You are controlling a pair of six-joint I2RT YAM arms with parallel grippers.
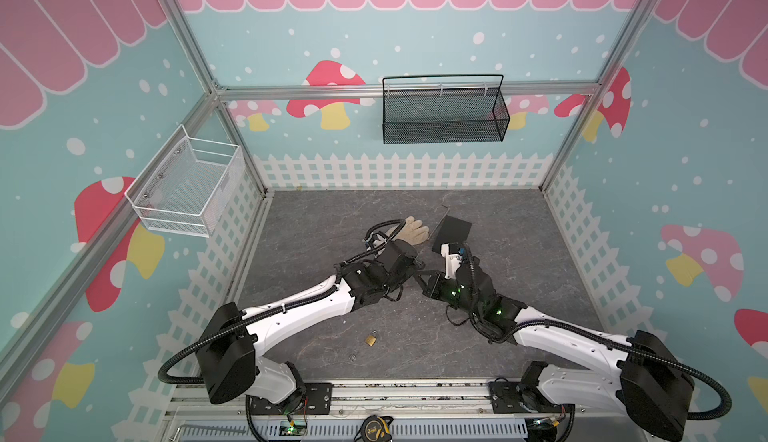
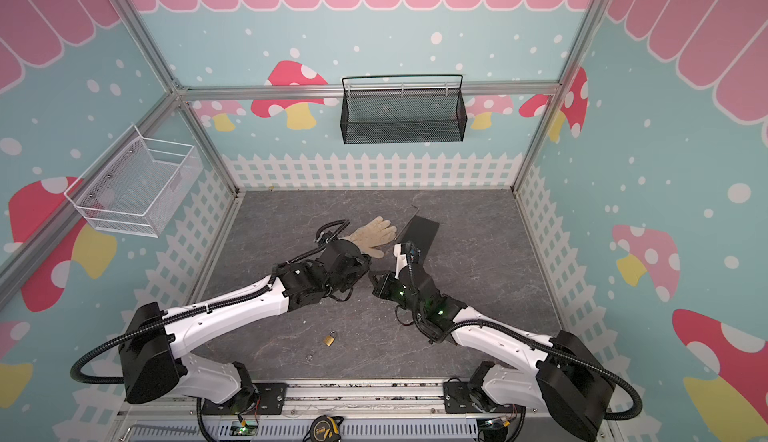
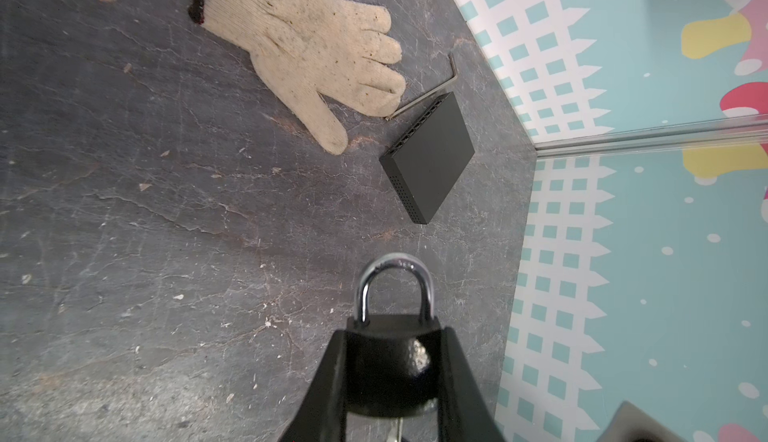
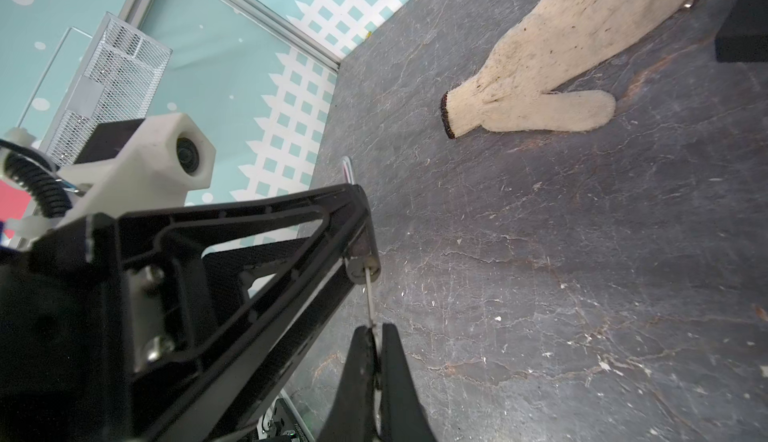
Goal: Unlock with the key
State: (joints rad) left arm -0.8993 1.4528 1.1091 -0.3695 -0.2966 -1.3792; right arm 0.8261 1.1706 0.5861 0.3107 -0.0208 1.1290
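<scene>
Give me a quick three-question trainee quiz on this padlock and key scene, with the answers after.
1. True or false: the left gripper clamps the black padlock.
2. The right gripper pinches: A) glove, B) key, C) hex key.
3. What colour is the loose padlock lying on the table?
Answers: 1 true; 2 B; 3 brass.
</scene>
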